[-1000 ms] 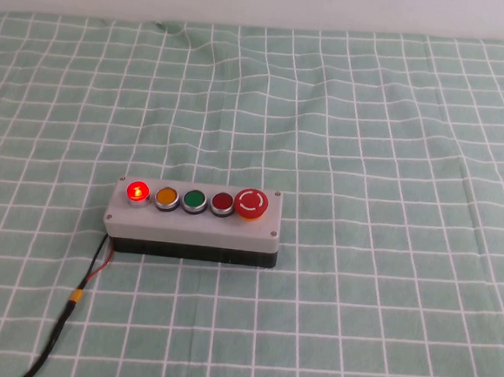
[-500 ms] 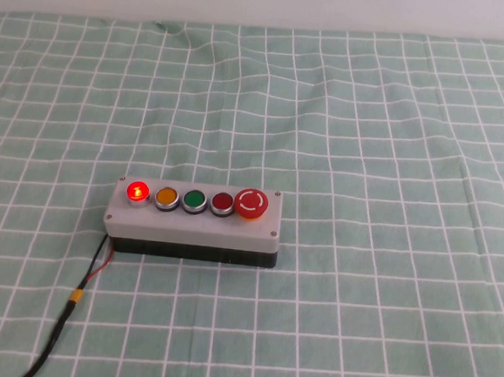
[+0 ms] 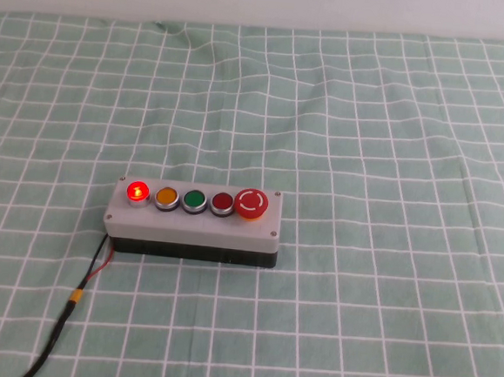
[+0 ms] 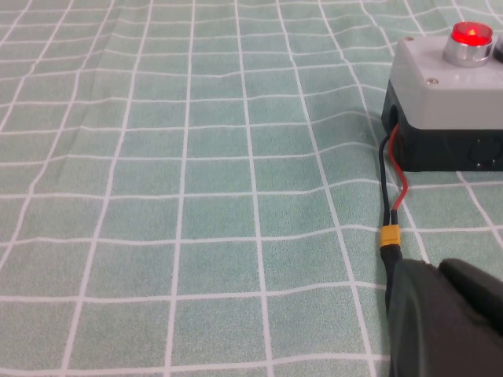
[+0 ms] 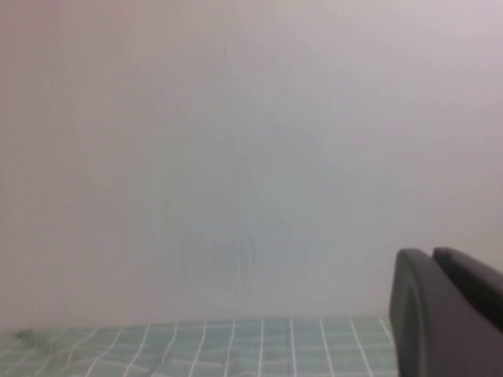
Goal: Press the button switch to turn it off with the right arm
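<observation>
Glowing red, the button switch (image 3: 135, 192) is seen on the grey box (image 3: 193, 221); left gripper (image 4: 444, 314) and right gripper (image 5: 448, 310) are kept apart from it, fingers together.

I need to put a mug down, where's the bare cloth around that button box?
Wide bare cloth lies right of and behind the button box, whose button switch glows. Crowded: the front-left, where the cable trails near the left gripper. The right gripper faces the wall.
</observation>
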Available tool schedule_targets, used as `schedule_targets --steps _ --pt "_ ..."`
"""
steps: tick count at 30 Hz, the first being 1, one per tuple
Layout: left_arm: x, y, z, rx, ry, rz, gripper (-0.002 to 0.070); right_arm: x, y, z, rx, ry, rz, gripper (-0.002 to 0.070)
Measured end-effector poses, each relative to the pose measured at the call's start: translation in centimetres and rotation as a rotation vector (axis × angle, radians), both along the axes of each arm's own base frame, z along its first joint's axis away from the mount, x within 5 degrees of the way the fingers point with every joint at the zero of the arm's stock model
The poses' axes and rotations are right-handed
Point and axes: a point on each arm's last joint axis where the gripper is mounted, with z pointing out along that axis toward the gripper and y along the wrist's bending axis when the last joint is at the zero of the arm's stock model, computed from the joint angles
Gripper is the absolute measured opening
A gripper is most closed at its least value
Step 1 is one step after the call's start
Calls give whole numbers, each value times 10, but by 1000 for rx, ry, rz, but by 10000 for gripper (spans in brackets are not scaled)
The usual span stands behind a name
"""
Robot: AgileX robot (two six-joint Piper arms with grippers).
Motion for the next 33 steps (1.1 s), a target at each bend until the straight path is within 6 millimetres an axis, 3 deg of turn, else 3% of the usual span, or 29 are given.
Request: schedule_targets --steps 10,17,21,23,28,33 --pt "0 0 0 0 0 0 -4 -21 -7 40 55 -445 -51 -16" --pt "0 0 0 0 0 0 -4 -47 -8 109 64 -513 -26 -16" --pt "0 0 0 0 0 0 -4 -68 -8 148 54 -473 0 -16" --pt "0 0 0 0 0 0 -4 -68 -6 160 40 -395 14 -16" --pt "0 0 0 0 0 0 -4 -43 1 173 17 -48 71 -16" --pt "0 0 0 0 0 0 -4 -7 8 162 -5 230 100 -16"
